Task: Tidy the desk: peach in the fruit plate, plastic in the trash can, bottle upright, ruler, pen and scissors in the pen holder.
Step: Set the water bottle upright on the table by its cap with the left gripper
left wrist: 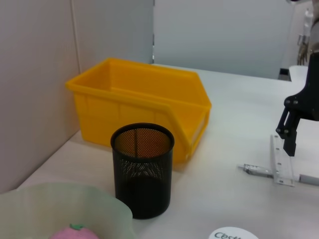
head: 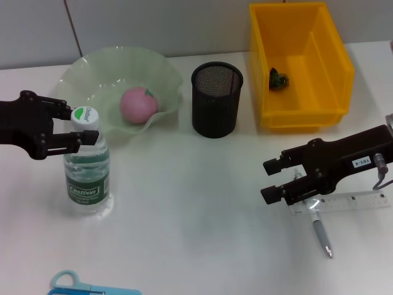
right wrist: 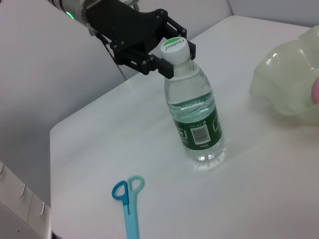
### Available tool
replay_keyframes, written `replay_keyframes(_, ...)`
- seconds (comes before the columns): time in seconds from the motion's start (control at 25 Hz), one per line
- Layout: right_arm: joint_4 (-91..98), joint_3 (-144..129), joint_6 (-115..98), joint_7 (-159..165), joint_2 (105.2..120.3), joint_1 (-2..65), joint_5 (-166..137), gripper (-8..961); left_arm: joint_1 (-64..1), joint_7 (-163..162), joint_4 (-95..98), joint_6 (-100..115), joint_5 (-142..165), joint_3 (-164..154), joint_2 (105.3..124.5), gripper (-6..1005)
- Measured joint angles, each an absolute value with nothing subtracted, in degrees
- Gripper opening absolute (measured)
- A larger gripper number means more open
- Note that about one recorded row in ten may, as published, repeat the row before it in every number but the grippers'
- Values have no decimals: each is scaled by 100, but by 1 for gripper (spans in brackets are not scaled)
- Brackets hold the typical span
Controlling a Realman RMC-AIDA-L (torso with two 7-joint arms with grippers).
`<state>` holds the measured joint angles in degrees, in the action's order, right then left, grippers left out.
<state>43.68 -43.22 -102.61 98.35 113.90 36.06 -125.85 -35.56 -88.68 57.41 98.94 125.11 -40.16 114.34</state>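
Note:
The bottle stands upright at the left of the desk. My left gripper is shut on its neck just under the white cap. The pink peach lies in the pale green fruit plate. A green bit of plastic sits in the yellow trash can. My right gripper hovers open at the right, just over the near end of the clear ruler and the pen. Blue scissors lie at the front left edge. The black mesh pen holder holds nothing I can see.
The pen holder stands between the fruit plate and the trash can at the back. A wall runs behind them. The table edge is close to the scissors.

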Motion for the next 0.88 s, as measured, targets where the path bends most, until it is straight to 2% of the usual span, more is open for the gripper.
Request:
replay_keyframes(0.28, 4368, -4315, -10241, 9834, 11377, 3615, -12586, 800, -3503, -8863, 5642, 9896, 12448, -3797, 11423, 437)
replay_keyframes(0.52, 4356, -4315, -10204, 9834, 11348, 3617, -12586, 800, -3278, -8857, 5511, 9867, 11894, -3648, 11340, 440)
replay_keyframes(0.88, 4367, -4287, -10171, 9456, 11367, 3597, -12401, 800, -3061, -8616, 5213, 9796, 11321, -2993, 11380, 444)
